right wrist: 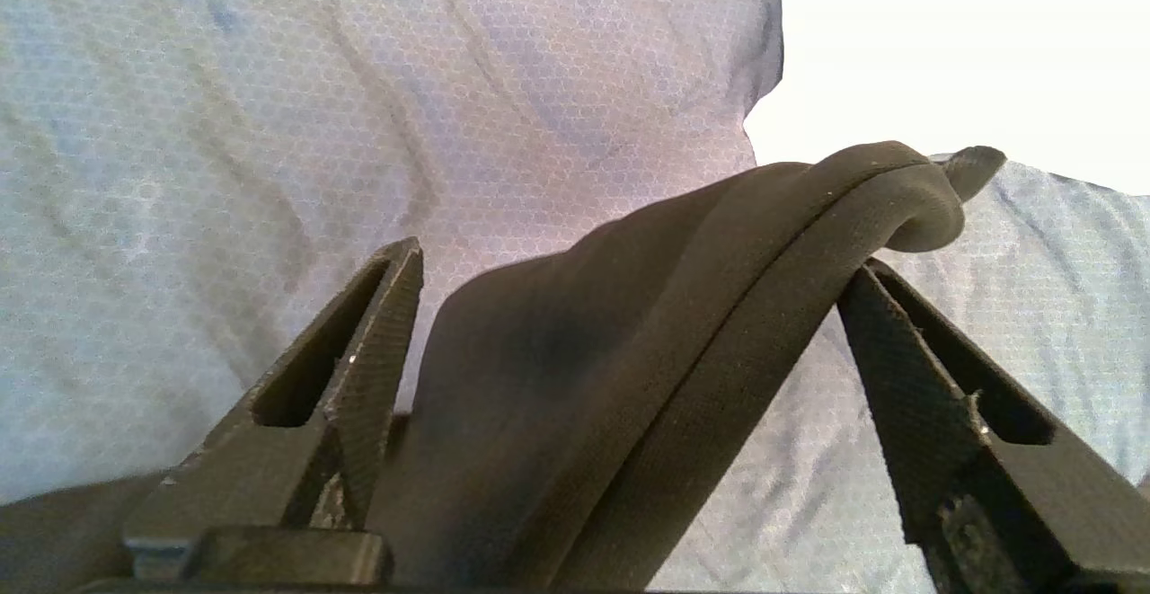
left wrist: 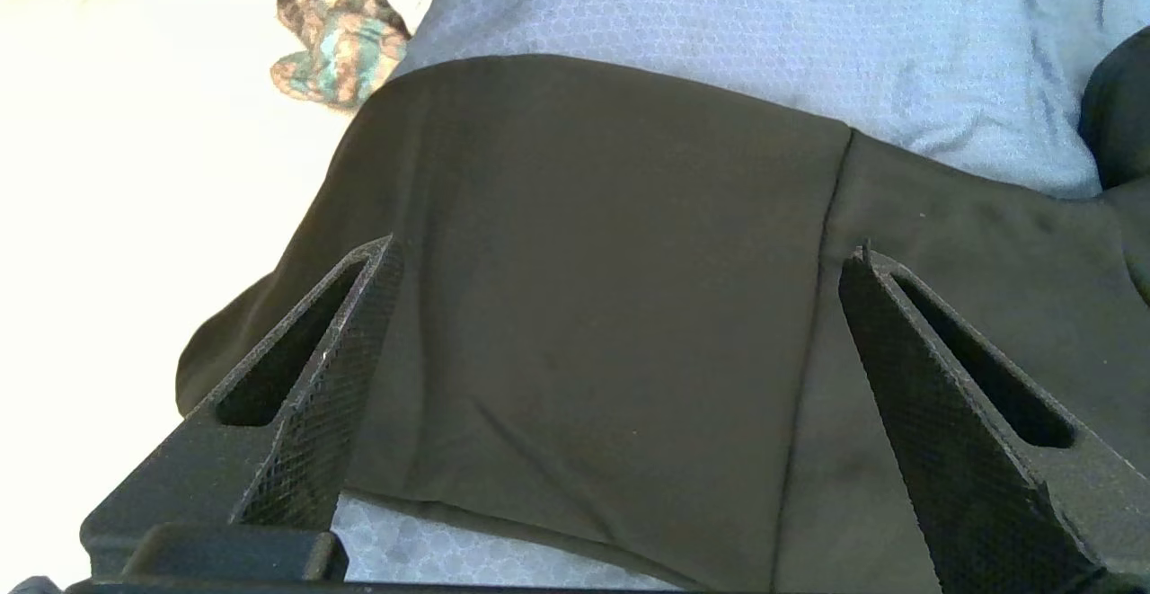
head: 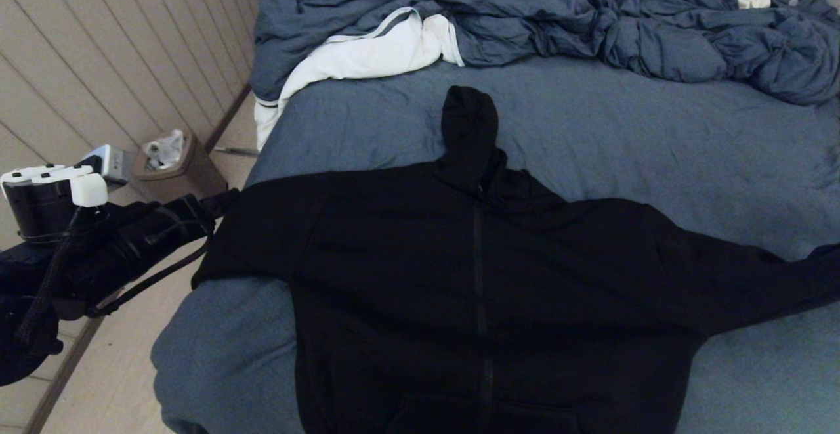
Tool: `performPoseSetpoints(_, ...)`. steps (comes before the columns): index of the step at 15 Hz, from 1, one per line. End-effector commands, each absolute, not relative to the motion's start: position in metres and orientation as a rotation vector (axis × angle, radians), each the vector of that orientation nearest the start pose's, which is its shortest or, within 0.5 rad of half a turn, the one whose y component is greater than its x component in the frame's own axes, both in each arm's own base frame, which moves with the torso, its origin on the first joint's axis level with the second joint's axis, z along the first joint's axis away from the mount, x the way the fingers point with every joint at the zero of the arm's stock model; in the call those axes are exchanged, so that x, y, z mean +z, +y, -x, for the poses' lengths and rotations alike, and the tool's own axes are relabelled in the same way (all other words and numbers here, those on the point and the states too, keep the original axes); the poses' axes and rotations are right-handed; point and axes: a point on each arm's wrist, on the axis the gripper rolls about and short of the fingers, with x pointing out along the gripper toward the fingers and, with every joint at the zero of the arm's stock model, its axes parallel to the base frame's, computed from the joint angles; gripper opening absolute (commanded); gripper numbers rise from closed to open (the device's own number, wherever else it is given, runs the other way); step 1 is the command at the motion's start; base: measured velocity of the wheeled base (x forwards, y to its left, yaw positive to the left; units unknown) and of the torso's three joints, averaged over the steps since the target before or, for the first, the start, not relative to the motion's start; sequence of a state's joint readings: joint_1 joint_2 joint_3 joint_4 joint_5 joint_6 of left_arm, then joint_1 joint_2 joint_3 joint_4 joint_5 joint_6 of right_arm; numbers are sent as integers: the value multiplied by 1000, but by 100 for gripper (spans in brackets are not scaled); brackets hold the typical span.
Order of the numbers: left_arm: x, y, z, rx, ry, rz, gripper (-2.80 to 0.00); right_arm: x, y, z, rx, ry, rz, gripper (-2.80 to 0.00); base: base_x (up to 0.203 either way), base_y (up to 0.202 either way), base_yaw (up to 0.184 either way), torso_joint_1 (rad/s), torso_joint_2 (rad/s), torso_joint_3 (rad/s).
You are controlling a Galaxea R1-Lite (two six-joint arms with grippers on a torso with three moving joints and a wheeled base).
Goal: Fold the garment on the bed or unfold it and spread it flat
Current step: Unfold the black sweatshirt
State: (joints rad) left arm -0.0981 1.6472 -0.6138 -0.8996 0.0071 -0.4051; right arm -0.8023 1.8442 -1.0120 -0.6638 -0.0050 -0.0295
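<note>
Black hoodie lies spread front-up on our bed. Our left gripper hovers, jaws apart, over its sleeve; our right gripper straddles a cuff, jaws apart.

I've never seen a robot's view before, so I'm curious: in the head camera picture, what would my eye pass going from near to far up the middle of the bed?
Zipped front of the black long-sleeved hoodie → its pointed hood → bare blue-grey bed sheet → rumpled blue-grey comforter.
</note>
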Motion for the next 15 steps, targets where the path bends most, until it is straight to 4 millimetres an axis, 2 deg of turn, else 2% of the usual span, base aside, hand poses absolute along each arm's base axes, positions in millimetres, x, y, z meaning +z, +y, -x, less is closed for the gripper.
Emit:
performPoseSetpoints(1,175,-27,-276,-63,144,400,0,198,-252,-243,-803,158,-33,0,0,0,0,0,0,0)
performPoseSetpoints(5,174,-27,-275,-67,148,401,0,196,-256,-246,-806,161,-32,0,0,0,0,0,0,0)
performPoseSetpoints(6,174,-27,-275,-69,146,401,0,201,-258,-247,-806,143,-28,0,0,0,0,0,0,0)
performPoseSetpoints(10,175,-27,-274,-66,139,401,0,239,-256,-239,-816,-14,-64,0,0,0,0,0,0,0)
performPoseSetpoints(13,178,-27,-274,-64,124,406,0,248,-246,-233,-804,-32,-58,0,0,0,0,0,0,0)
performPoseSetpoints(15,189,-26,-268,-68,90,407,0,254,-237,-230,-792,-42,-56,0,0,0,0,0,0,0)
